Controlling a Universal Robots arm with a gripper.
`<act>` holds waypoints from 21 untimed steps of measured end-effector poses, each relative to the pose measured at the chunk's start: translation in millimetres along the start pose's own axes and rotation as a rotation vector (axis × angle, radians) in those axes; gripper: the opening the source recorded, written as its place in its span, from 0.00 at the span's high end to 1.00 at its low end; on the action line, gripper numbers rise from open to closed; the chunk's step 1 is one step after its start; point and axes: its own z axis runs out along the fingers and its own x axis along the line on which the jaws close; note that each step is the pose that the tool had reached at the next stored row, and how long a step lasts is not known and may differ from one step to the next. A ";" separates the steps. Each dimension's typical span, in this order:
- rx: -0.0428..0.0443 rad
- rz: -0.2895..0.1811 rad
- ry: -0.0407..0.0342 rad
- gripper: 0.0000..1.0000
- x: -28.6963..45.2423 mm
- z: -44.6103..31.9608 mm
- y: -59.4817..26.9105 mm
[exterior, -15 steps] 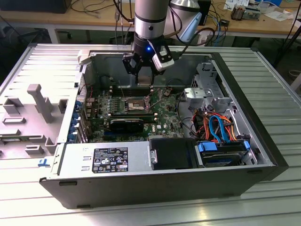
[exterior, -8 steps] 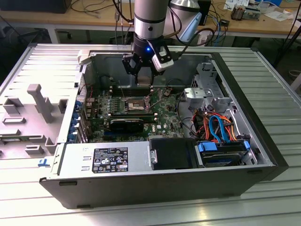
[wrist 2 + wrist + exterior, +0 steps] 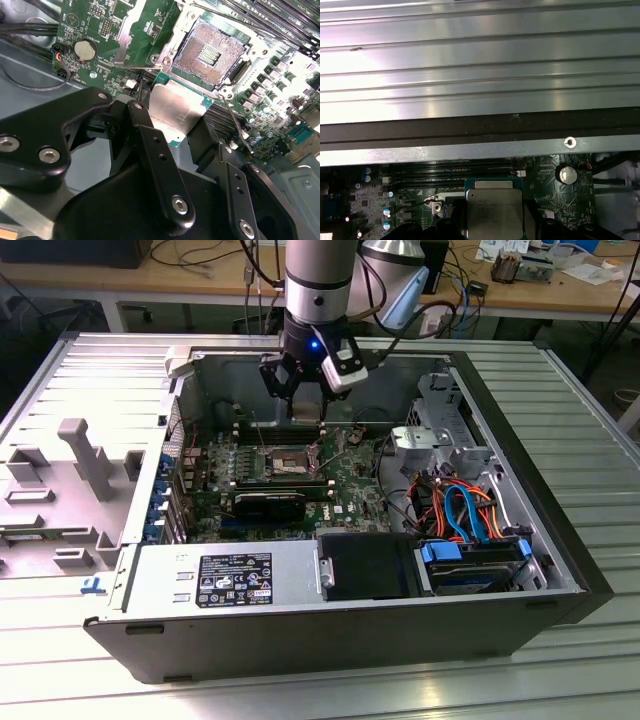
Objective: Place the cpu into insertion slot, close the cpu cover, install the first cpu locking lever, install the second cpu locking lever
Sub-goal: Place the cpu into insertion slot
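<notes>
Ribbed metal table (image 3: 570,410) carries an open computer case (image 3: 300,640) lying on its side, interior up. Grey plastic fixture (image 3: 85,455) sits on the table at the exterior view's left, apart from the case. Arm (image 3: 318,280) comes down vertically into the case near its far wall. Green motherboard (image 3: 350,502) covers the case floor toward the exterior view's left. Silver power supply (image 3: 225,578) lies along the near wall, with a drive bay with blue tabs (image 3: 470,565) beside it at the exterior view's right and orange and blue cables (image 3: 465,505) just behind that. Gripper (image 3: 303,408) hangs above the board, over the far side of the insertion slot (image 3: 285,458). In the second wrist view the slot (image 3: 207,52) is bare, its field of contacts exposed inside the silver rim. The cpu cover (image 3: 125,45) stands swung up off the slot, at the slot's edge. Gripper (image 3: 175,125) is clamped on the cpu (image 3: 177,107): black fingers (image 3: 142,125) press its opposite edges, silver top facing the camera. The cpu is held in the air just beside the slot rim, not seated. The first wrist view shows the same chip (image 3: 495,210) flat-on over the board, memory slots behind it. A thin wire lever (image 3: 236,122) angles up by the slot corner. Coin battery (image 3: 85,49) sits on the board, well apart from the slot.
</notes>
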 end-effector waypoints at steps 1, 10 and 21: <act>0.0002 0.003 -0.0002 0.46 0.0 0.0 0.0; 0.0002 0.017 -0.0016 0.46 1.8 -0.3 -6.0; 0.0001 0.017 -0.0015 0.46 7.3 -1.6 -22.8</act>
